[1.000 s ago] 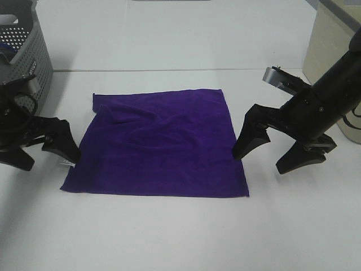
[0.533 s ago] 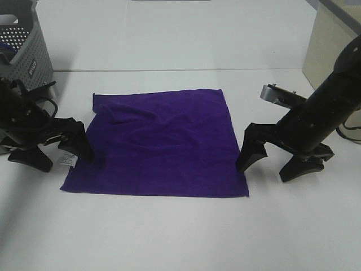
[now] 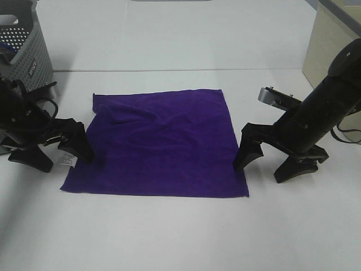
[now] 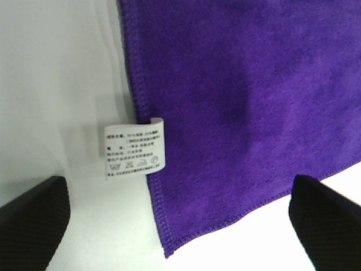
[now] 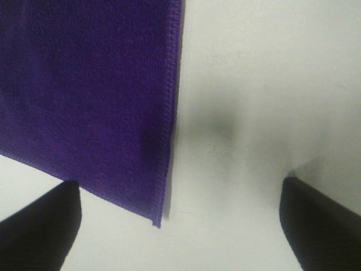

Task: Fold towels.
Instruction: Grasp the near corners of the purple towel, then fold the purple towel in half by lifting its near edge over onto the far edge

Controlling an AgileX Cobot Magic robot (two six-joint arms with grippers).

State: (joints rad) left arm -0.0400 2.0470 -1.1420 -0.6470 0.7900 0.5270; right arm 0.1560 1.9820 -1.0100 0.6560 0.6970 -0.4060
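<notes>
The bench [image 3: 180, 237] carries the towel [image 3: 161, 147], which lies spread flat near the centre. It is nearly square, with light wrinkles toward the far edge.

The left end effector [image 3: 64, 164] is spread wide and straddles the towel's left side edge close to the near corner, with one finger over cloth and the other over bare bench. The right end effector [image 3: 260, 172], likewise spread, straddles the right side edge beside its near corner.

Each arm is nearest its own corner, and the edge runs between its fingers. The next move probably calls for descending and closing.

The care tag [image 4: 134, 149] projects from the left edge, between the left fingers.
</notes>
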